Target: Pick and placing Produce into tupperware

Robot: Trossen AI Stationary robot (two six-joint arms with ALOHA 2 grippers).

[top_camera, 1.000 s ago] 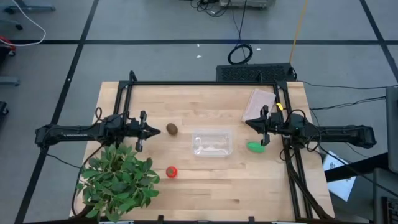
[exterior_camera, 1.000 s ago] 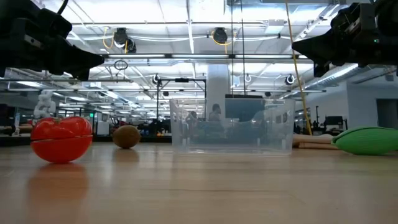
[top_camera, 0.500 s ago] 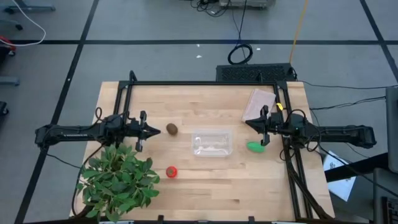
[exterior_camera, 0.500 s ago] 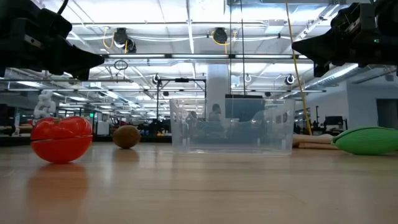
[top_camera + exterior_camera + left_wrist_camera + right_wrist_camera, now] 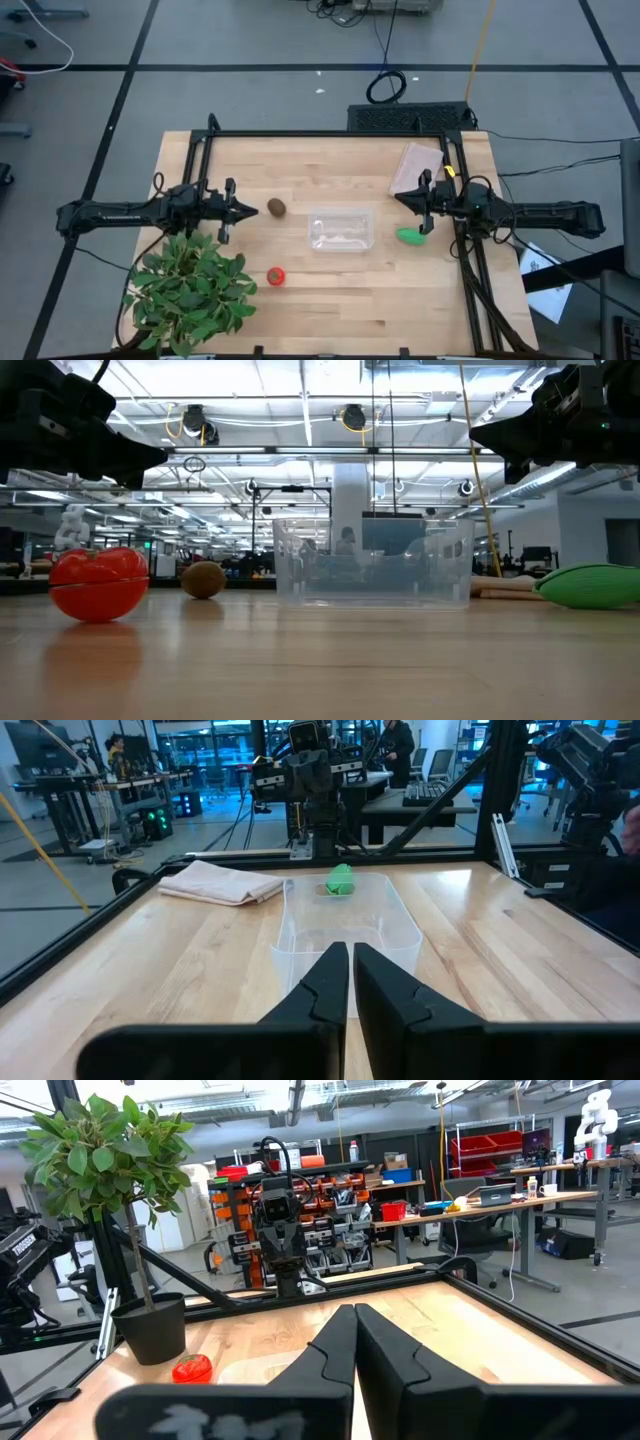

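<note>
Wood table [image 5: 330, 280]: tupperware [image 5: 341, 229] centre, empty; kiwi [image 5: 276, 207] just ahead of left gripper [image 5: 252, 209], fingers pressed together. We open first, then straddle it squarely. Right gripper [image 5: 403, 199] closed above green piece [image 5: 410, 236].

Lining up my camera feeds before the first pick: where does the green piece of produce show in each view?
High view: green piece, right of the clear container, below the right gripper.
Low view: far right, on the table.
Left wrist view: upper middle, beyond the container.
Right wrist view: not in it.
Shared landmark: the clear container.
</note>
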